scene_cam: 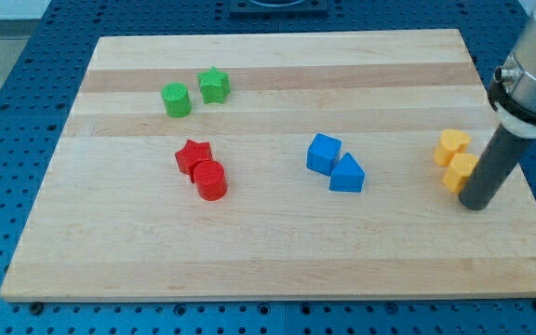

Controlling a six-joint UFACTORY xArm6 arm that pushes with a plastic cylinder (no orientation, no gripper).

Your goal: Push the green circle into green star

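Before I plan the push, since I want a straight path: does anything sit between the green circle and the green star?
Nothing visible does. The green circle sits just to the view's left of the green star, with only a narrow strip of bare board between them. My tip is far off at the view's right, beside the yellow blocks.

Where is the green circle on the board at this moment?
The green circle sits near the view's top left of the board, just left of the green star, with a small gap between them. My tip is far right, by the yellow blocks.

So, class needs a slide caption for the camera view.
My tip beside yellow blocks; green circle near green star.
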